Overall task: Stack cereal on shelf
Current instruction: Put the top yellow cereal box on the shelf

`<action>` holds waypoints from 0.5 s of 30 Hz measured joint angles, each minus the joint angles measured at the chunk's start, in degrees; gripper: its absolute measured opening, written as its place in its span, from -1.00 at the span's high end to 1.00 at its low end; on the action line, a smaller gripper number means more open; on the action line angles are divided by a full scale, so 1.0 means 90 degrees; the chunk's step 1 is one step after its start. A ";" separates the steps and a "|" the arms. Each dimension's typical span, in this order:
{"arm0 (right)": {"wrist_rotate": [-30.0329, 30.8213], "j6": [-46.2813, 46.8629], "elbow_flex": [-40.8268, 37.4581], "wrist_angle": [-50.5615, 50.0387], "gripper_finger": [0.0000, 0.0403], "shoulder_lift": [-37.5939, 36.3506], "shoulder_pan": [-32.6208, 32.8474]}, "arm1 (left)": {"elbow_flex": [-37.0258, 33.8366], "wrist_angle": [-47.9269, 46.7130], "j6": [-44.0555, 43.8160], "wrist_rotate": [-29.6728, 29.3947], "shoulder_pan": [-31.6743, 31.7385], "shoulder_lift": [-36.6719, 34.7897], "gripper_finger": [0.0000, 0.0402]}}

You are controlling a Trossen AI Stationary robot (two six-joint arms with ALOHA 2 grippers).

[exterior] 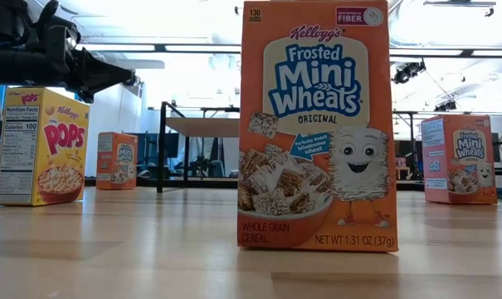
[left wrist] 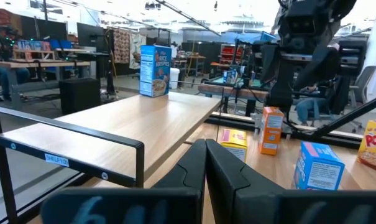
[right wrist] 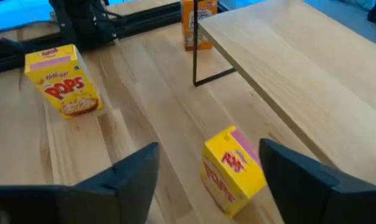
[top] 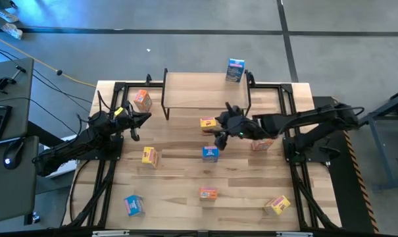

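The shelf (top: 207, 92) stands at the table's far middle, with one blue cereal box (top: 235, 70) upright on its far right corner. My right gripper (top: 220, 128) is open in front of the shelf. In the right wrist view, its fingers (right wrist: 138, 174) stand on either side of a yellow box (right wrist: 232, 169) without touching it. That yellow box (top: 208, 124) stands on the table by the shelf's near edge. My left gripper (top: 143, 118) is shut and empty (left wrist: 206, 146) near the shelf's left legs, next to an orange box (top: 143, 100).
Other boxes stand about the table: yellow (top: 149, 157), blue (top: 210, 153), orange (top: 208, 193), blue (top: 133, 205), yellow (top: 277, 205), and orange (top: 261, 143) under my right arm. The shelf top (left wrist: 132, 124) is bare apart from the blue box (left wrist: 155, 70).
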 joint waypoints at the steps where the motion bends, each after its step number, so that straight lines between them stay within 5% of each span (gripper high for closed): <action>1: -0.0127 -0.0109 0.0208 -0.0170 -0.37 0.0137 -0.0088 | 0.0000 0.0000 -0.0002 -0.0005 -0.0002 0.0000 0.99; 15: -0.1705 -0.1775 0.3625 -0.3923 -0.41 0.2636 -0.1430 | 0.0000 -0.0002 -0.0002 -0.0025 -0.0001 0.0000 0.99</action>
